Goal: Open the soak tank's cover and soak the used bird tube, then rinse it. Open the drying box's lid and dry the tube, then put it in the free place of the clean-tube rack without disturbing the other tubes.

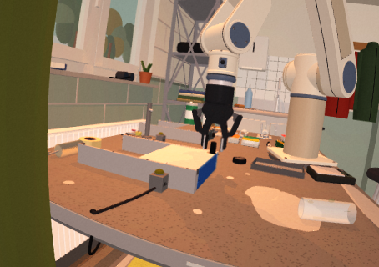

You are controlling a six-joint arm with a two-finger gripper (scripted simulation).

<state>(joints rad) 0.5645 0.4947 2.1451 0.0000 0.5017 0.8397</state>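
The rack and the tanks behind the near box are mostly hidden by my arm and the box itself. A long grey box (pixel 146 160) with a cream cover (pixel 177 155) and a blue end face lies on the table's left half. A small black knob (pixel 213 147) stands at the cover's far right edge. My gripper (pixel 216 144) hangs straight down over that knob, open and holding nothing. A clear tube (pixel 327 210) lies on its side near the table's right front, beside a pale patch (pixel 277 206).
Behind the work stand a metal shelf frame (pixel 188 58) and a tiled counter with bottles. The arm's base (pixel 304 125) rises on the right. A dark olive post (pixel 25 125) blocks the left. A black puck (pixel 239 159), flat trays (pixel 279 167) and a black cable (pixel 121 201) lie on the table.
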